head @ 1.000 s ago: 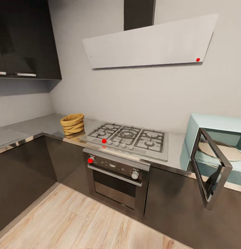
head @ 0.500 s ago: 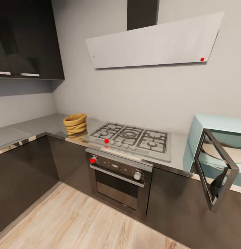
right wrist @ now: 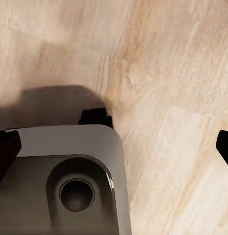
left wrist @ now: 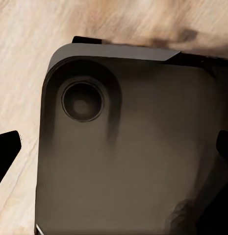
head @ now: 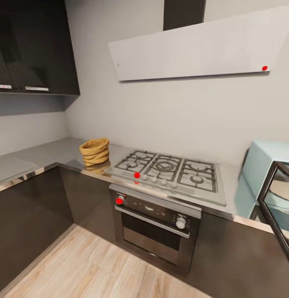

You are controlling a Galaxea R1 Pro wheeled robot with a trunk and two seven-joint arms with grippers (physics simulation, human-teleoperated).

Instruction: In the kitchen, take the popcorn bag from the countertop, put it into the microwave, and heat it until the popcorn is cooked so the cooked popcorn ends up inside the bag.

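The tan-orange popcorn bag (head: 95, 152) stands upright on the grey countertop (head: 41, 156), just left of the steel gas hob (head: 167, 169). At the right edge stands the pale blue microwave (head: 263, 164), its dark glass door (head: 280, 207) swung open toward me and partly cut off. The left gripper (left wrist: 115, 149) hangs open over my dark base (left wrist: 133, 147) and the wooden floor. Above the base's corner (right wrist: 60, 176) and the floor, my right gripper (right wrist: 115, 147) is open too. Both grippers are empty and far from the bag. No popcorn kernels are visible.
A black oven (head: 155, 223) with a steel bar handle sits under the hob. A flat white hood (head: 202, 49) hangs above it. Dark upper cabinets (head: 32, 45) are at the left. The counter turns a corner at the left, with light wood floor (head: 99, 269) in front.
The whole head view has shifted: the camera moved nearer and turned left, so the microwave has slid to the right edge. The bag, hob and oven have not moved.
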